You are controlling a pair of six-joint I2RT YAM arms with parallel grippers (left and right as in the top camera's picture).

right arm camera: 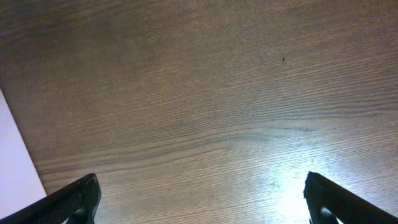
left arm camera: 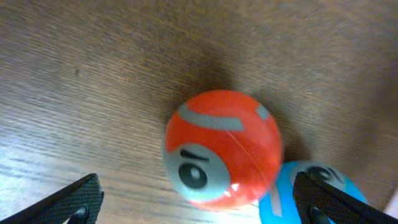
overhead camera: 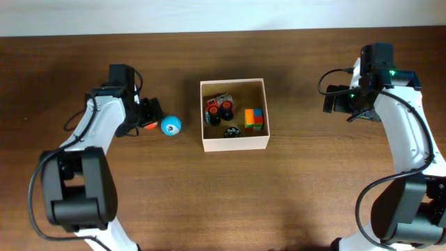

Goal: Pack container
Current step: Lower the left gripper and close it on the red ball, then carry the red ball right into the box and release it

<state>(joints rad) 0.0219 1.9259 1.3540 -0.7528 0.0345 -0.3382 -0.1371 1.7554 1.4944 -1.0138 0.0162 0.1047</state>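
Note:
The container [overhead camera: 235,143], a square cream-walled box with a tan inside, sits mid-table and holds a red toy car [overhead camera: 219,108], a coloured block toy [overhead camera: 254,118] and a small dark toy [overhead camera: 231,131]. Left of it lie a blue ball [overhead camera: 171,125] and an orange ball [overhead camera: 149,125], touching. My left gripper [overhead camera: 148,115] is open over the orange ball [left arm camera: 221,149], its fingers either side of it; the blue ball [left arm camera: 292,193] shows by the right finger. My right gripper [overhead camera: 333,102] is open and empty over bare wood [right arm camera: 199,211], right of the container.
The wooden table [overhead camera: 223,202] runs to a pale wall strip at the far edge [overhead camera: 223,15]. A pale edge shows at the left of the right wrist view [right arm camera: 15,155].

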